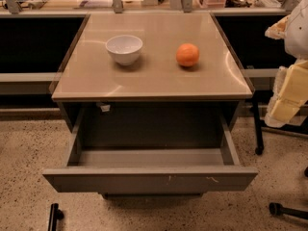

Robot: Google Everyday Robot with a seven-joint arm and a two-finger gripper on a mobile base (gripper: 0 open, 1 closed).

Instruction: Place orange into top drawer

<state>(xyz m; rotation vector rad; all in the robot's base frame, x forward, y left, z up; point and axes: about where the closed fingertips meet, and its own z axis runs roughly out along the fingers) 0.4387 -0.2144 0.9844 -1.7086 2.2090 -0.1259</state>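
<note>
Sitting on the tan worktop (159, 81), the orange (187, 55) rests right of centre, nearer the right edge than the left and about midway between the back and front edges. It is round, so no long axis shows, and which way its stem end faces cannot be told. Bare surface lies between it and the front and right edges.

Well apart to its left, at much the same depth, a white bowl (124, 49) stands upright, its inside showing plain white.

Below the front edge the top drawer (150, 179) is pulled out, its grey floor visible from wall to wall and its front panel bearing small white scuffs toward the right.

Beyond the right edge, outside the front right corner, the white and yellowish gripper (288, 97) hangs well apart from the orange. It is released, not clenched.

Speckled floor (24, 153) surrounds the cabinet.
</note>
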